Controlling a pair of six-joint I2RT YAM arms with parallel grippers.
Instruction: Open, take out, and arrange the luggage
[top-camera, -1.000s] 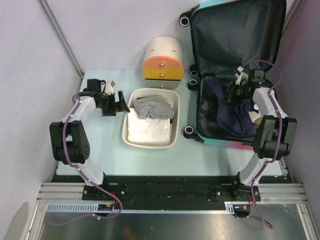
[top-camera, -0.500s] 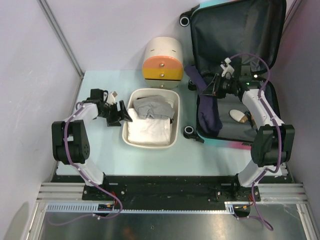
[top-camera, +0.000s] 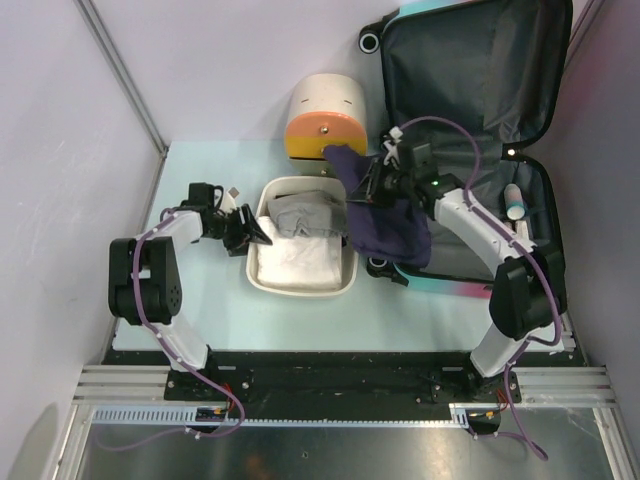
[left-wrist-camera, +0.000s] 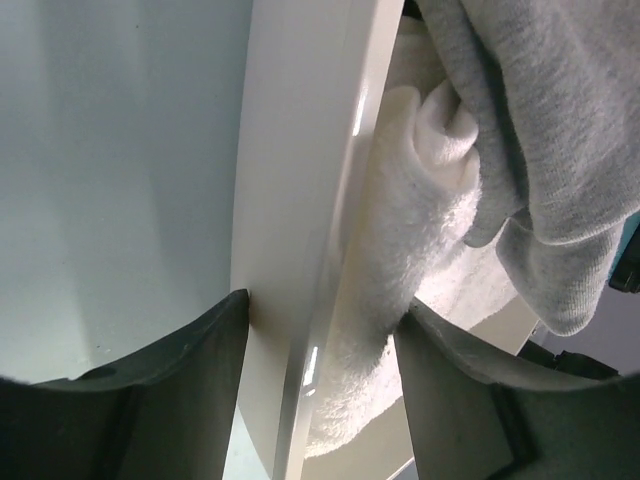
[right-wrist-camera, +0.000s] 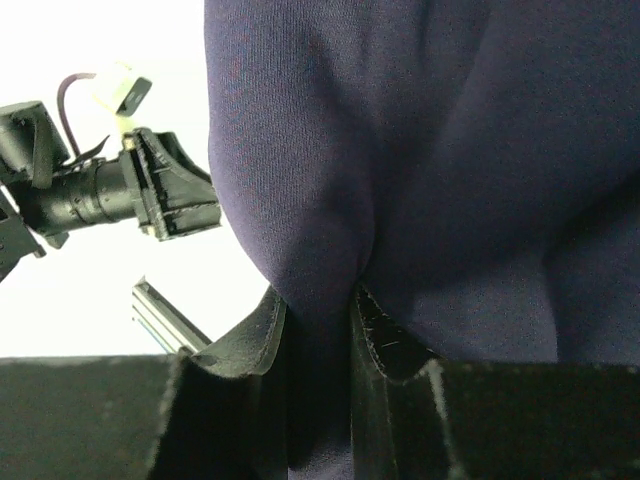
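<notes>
Pale worktop (top-camera: 200, 300): luggage (top-camera: 470, 70) open, tub (left-wrist-camera: 300, 150) part-filled — right gripper (right-wrist-camera: 315, 320) jaws pinching a navy garment (top-camera: 390, 225), left gripper (left-wrist-camera: 320, 310) jaws spread astride the tub rim; small item (top-camera: 512, 200) yet to unpack.

The suitcase (top-camera: 445, 285) shell looks like hard plastic. Its lining (top-camera: 470, 70) is dark woven cloth with a faint sheen. The navy cloth (right-wrist-camera: 450, 150) is a matt, fine knit. The tub (left-wrist-camera: 290, 200) is smooth cream plastic, slightly glossy. In it the towel (left-wrist-camera: 400, 250) is fluffy terry and the grey top (left-wrist-camera: 560, 150) soft matt jersey. The left fingers (left-wrist-camera: 150, 370) are matt black plastic. The table (top-camera: 200, 300) is smooth and matt.
</notes>
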